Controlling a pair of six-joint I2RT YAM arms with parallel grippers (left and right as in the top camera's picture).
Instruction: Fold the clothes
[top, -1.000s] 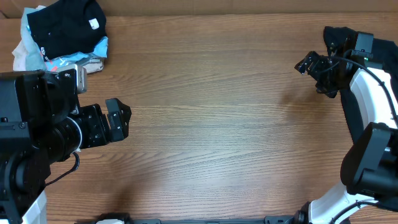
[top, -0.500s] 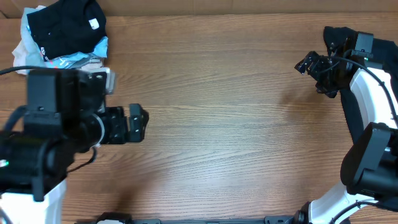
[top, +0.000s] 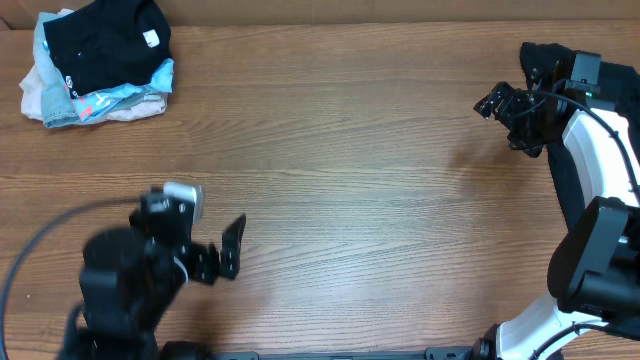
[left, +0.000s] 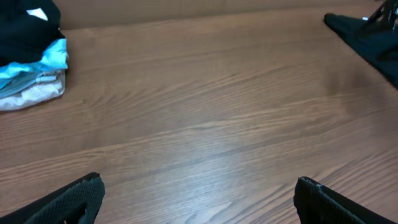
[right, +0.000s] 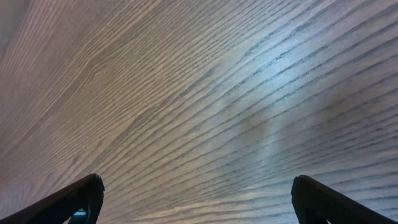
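Your left gripper (top: 236, 250) stands wide open, its two black, blunt-tipped fingers (left: 74, 198) spread with nothing but bare table (top: 350, 200) between them. Your right gripper (right: 196, 190) is spread just as wide and also empty, its dark finger tips framing smooth, streaky brown wood grain that catches a soft shine.

Take the pile of clothes (top: 95, 70) as your landmark. It lies in the far left corner of the table. A soft, rumpled black T-shirt (top: 100, 40) with a small white tag (top: 151, 39) sits on top. Crumpled light blue cloth (top: 160, 75) and pale cloth (top: 40, 95) poke out beneath it. The left gripper is well apart from the pile, nearer the front edge of the table. The right gripper is farther still, across the width of the table from it. Nothing touches the pile.

A second ago your left arm sat just beside the pile and hid its lower edge. It has since pulled back toward the front edge and looks blurred, so the whole pile now shows. The pile itself has not shifted, and your right arm has not moved.
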